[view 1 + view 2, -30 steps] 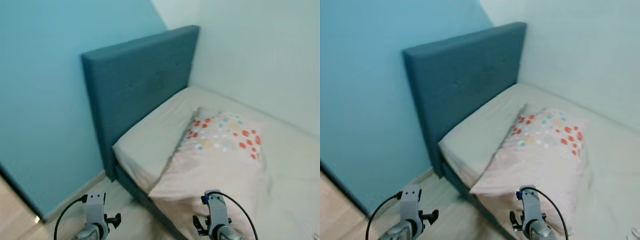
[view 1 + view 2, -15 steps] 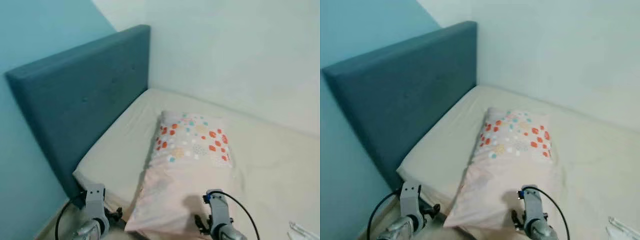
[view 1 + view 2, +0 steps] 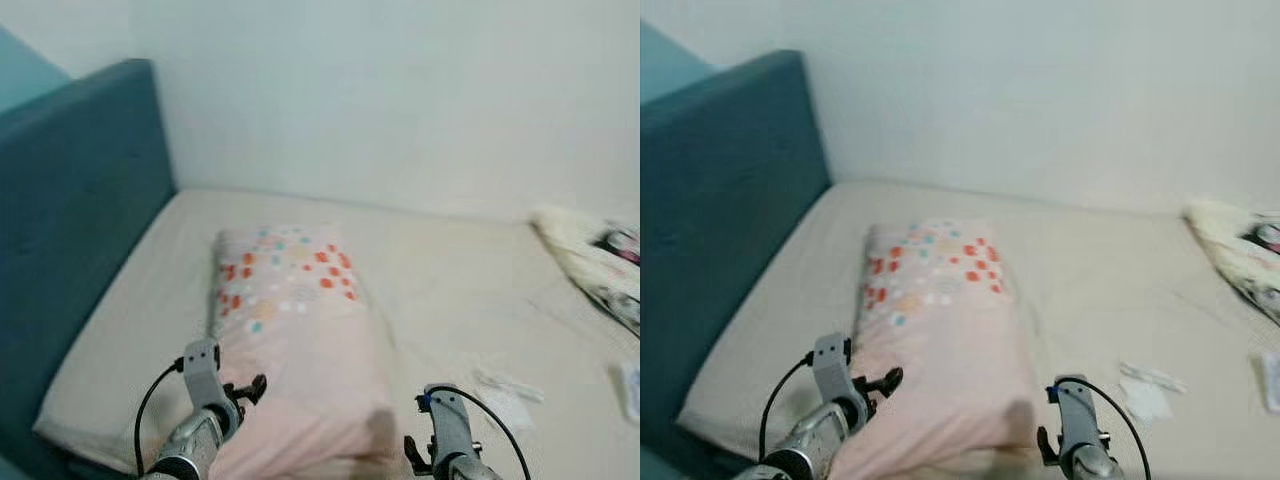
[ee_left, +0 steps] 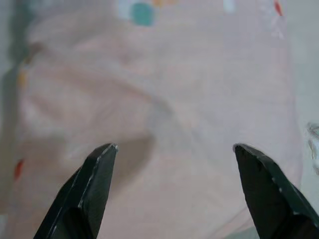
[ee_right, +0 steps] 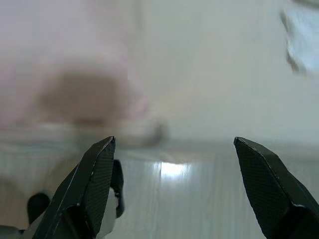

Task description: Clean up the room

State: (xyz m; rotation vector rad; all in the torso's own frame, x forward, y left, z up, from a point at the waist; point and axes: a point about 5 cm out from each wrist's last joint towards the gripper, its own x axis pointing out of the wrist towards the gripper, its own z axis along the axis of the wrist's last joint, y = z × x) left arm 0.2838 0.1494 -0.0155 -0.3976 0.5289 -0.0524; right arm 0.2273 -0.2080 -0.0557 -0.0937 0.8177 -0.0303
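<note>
Pillow [image 3: 290, 330], pale pink with a patch of red, teal and cream dots at its far end, is seen lying lengthwise on the bed [image 3: 450, 290], nearer the headboard [image 3: 60, 230] than the bed's other end, with its near end reaching the mattress edge closest to the robot. The blue upholstered headboard is seen standing against the wall [image 3: 380, 100] to the left of the pillow, and the beige sheet is spread flat all round the pillow. To the right of the pillow, well apart from it, a crumpled white tissue [image 3: 505, 385] is seen on the sheet, and farther from the pillow again a second, cream pillow with a printed pattern [image 3: 590, 255] is lying by the wall; a small pale object [image 3: 630, 385] is cut off at the frame edge beside it and cannot be identified. The left gripper [image 4: 174, 154] is held just above the near end of the pillow, its two black fingers [image 4: 94, 189] spread wide and released, with nothing between them. The right gripper [image 5: 174, 149] is held off the pillow's near right corner, over the mattress edge and the pale floor [image 5: 199, 199] below it, its fingers likewise spread apart and empty. The head views are slightly blurred.
</note>
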